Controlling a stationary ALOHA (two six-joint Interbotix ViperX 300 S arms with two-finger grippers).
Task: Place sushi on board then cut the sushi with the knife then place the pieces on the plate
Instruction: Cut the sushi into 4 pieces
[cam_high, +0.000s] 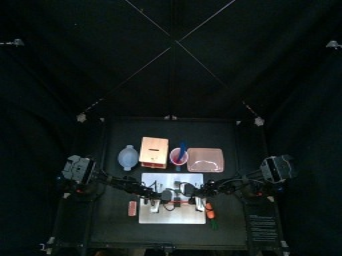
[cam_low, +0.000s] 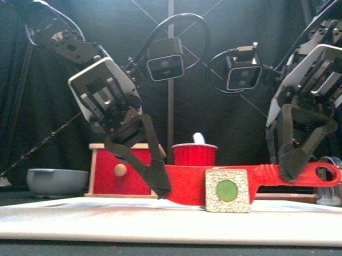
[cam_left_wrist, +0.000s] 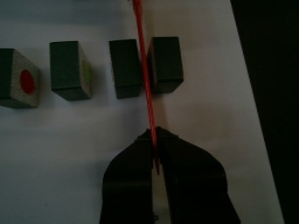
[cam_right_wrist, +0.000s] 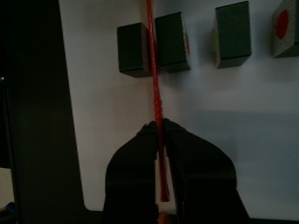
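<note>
four dark green blocks of the sushi roll (cam_left_wrist: 73, 70) lie in a row on the white cutting board (cam_left_wrist: 70, 140), with gaps showing between them. the red knife (cam_left_wrist: 142, 52) sits in the seam between the last two blocks. the left gripper (cam_left_wrist: 152, 131) is clamped tight on the knife, and the right gripper (cam_right_wrist: 156, 122) is clamped on it too by its own wrist view. looks like one blade held from both sides.

handling guess: the blocks are light, rigid toy pieces and will probably skid on the smooth board. pinch each across its long flat sides, not the ends. the blade is thin plastic, likely to flex if pushed sideways.

views: only the wrist views show the blade's line against the seam. the front view adds an end piece (cam_low: 227, 191) standing on the board, its green-centred face to the camera, knife low behind it. the top view alone places the pink tray (cam_high: 205, 158) behind the board, apart from the blocks, with no block on it that i can see.
</note>
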